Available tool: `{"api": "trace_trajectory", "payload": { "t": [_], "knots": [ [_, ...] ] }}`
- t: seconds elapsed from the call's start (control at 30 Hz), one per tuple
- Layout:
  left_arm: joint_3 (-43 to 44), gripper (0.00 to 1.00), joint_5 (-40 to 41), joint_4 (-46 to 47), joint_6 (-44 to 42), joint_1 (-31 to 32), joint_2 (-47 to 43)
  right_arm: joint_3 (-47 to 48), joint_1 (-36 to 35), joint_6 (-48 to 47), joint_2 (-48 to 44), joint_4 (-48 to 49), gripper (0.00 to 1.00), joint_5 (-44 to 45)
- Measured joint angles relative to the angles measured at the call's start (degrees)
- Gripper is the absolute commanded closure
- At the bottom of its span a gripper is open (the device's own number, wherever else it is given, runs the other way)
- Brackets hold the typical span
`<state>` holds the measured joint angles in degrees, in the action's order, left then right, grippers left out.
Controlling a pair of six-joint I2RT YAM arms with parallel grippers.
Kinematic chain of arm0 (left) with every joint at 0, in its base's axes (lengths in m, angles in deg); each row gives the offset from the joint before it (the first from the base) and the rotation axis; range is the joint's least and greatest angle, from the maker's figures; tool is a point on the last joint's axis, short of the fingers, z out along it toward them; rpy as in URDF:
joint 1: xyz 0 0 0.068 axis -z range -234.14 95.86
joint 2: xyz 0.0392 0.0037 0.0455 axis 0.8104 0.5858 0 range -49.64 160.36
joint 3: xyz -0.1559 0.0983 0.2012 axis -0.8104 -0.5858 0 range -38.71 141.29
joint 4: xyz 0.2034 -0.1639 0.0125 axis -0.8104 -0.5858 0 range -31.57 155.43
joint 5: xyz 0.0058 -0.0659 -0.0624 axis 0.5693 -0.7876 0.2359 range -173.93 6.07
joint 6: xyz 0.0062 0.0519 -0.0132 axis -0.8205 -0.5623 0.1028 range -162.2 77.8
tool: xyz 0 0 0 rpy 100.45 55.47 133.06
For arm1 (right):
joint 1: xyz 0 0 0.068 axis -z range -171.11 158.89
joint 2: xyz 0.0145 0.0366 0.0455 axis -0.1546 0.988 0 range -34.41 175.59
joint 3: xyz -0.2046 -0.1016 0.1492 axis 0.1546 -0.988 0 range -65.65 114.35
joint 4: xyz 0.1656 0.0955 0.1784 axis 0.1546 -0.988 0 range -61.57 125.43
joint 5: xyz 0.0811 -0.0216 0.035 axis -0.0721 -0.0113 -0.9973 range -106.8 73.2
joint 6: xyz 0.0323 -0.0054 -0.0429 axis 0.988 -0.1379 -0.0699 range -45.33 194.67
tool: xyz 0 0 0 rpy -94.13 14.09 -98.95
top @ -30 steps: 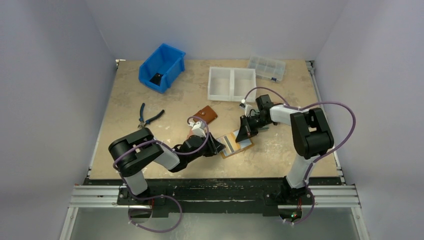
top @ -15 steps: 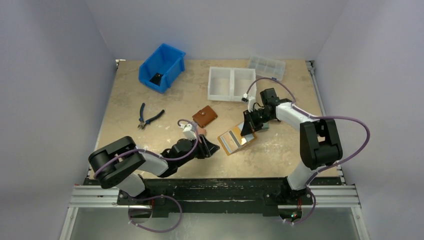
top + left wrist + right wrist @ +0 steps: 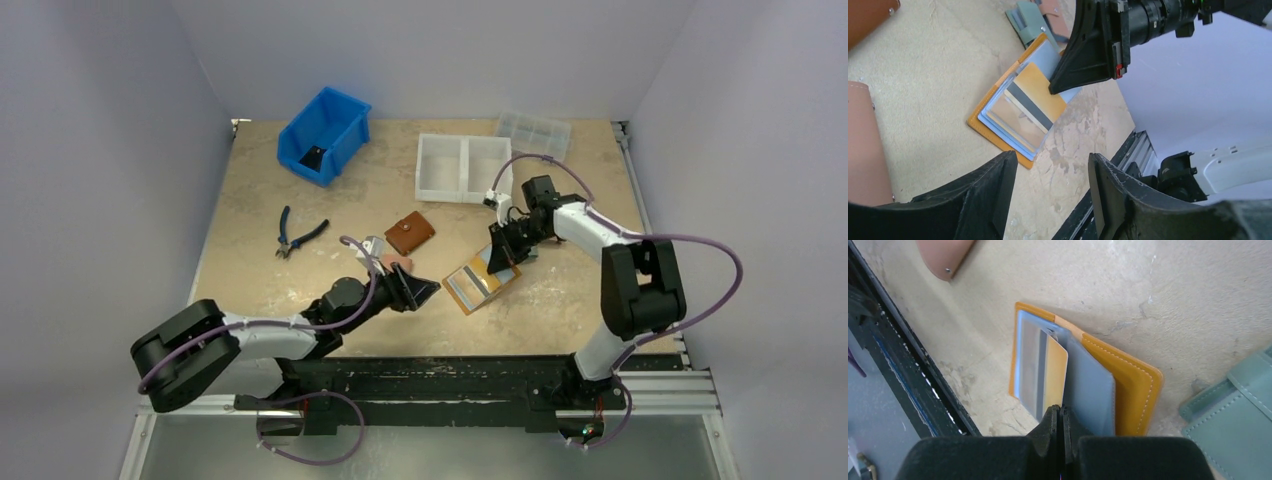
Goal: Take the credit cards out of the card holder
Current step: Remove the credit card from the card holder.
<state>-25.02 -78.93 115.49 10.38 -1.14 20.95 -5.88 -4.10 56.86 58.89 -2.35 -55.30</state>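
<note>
The card holder [image 3: 1135, 385] lies open on the desk [image 3: 1148, 285], cover down, in front of the right arm. Its clear sleeves [image 3: 1090, 390] face up. One orange-yellow card [image 3: 1055, 372] with a dark stripe stands partly out of a sleeve. The other credit cards [image 3: 1013, 122] sit inside the sleeves beneath it.

The right hand [image 3: 1058, 412] is clenched, its tips down on the exposed card's edge where it meets a grey sleeve. Whether the card is nipped between the tips or only pressed cannot be told. The left hand [image 3: 1050, 157] is released, with nothing between its fingers, and hangs near the holder without touching it.

The step in hand appears to be drawing the exposed card clear of its sleeve.

1. Draw the card along the line of the sleeve mouth, with light downward pressure only.
2. The holder will probably slide, so set the left hand on the bare orange cover edge first.
3. Watch for the sleeve lifting or a second card following.
4. Keep clear of the green wallet [image 3: 1233, 405] just beside the holder and the pink wallet [image 3: 863, 150] near the left hand
</note>
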Motion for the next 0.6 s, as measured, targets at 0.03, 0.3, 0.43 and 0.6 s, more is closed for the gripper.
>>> {"api": "trace_trajectory", "payload": {
  "t": [0.03,0.3,0.43,0.6],
  "knots": [
    [0.0,0.45,-0.5,0.8,-0.2,0.0,0.9,0.4,0.0,-0.4,1.6,-0.6,1.0,0.0],
    [6.2,0.7,-6.6,8.1,0.3,0.6,20.5,2.3,-4.3,-1.8,7.7,-2.9,1.0,-0.8],
    [10.2,0.79,-10.0,14.1,1.9,0.8,30.9,2.4,-5.2,-1.8,7.8,-3.1,1.0,-1.6],
    [12.4,0.88,-11.9,16.6,4.0,1.0,37.5,2.4,-4.9,-1.7,7.6,-3.0,1.0,-1.5]
  ]
}}
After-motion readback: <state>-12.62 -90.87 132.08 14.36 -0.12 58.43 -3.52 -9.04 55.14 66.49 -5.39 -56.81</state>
